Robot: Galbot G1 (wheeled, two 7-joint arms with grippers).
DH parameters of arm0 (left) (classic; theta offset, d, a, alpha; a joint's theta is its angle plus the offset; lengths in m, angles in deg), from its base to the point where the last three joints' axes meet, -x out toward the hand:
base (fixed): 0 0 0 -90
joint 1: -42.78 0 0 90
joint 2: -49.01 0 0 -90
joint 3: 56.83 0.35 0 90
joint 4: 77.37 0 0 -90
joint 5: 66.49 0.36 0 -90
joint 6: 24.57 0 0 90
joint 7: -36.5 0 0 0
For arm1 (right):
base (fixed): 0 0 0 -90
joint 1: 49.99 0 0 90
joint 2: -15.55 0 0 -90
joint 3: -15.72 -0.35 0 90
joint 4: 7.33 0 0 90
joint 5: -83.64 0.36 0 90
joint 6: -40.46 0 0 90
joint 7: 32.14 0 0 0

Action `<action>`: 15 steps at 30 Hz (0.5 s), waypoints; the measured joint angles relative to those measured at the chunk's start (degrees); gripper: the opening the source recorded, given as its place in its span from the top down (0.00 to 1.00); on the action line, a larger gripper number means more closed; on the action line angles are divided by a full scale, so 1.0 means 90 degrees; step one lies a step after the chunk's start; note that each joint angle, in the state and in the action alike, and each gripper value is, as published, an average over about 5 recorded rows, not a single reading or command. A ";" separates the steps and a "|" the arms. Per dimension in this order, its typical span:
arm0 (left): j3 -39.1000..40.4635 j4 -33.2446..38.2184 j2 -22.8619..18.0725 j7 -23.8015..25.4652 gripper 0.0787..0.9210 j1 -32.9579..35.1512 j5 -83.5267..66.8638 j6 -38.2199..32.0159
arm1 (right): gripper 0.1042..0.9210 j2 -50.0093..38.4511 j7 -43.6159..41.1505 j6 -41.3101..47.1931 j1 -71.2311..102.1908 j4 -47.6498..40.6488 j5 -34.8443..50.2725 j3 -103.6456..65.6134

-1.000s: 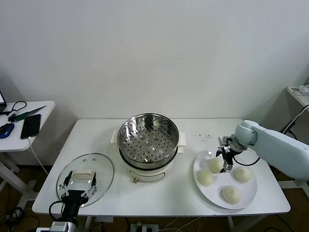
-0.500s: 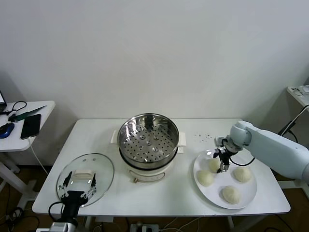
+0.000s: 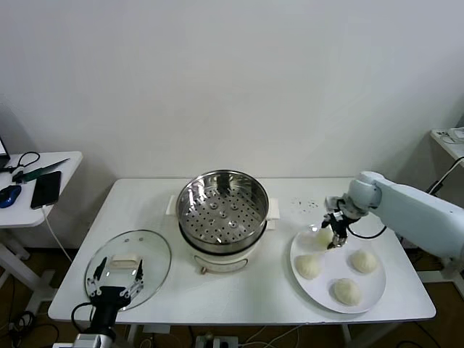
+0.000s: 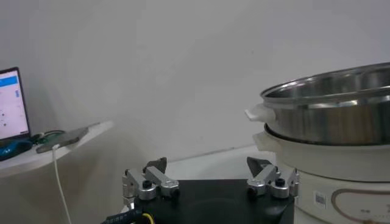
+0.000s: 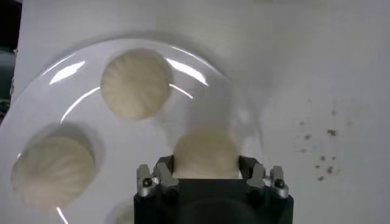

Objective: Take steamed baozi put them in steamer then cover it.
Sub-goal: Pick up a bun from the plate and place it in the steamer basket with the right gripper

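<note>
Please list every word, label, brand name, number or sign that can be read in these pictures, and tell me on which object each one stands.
No text can be read in any view.
Steamer: a small square label and an oval marking on its white base, too blurred to read.
Laptop screen on the side table: light content with small marks, too small to read.
Cover, white plate and steamed baozi: no writing visible.
</note>
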 measured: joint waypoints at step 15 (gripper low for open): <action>0.0045 0.0020 0.0002 0.0054 0.12 0.0096 0.0038 0.0004 | 0.29 0.1092 -0.0397 -0.2178 -0.2589 0.0028 -0.0270 0.1282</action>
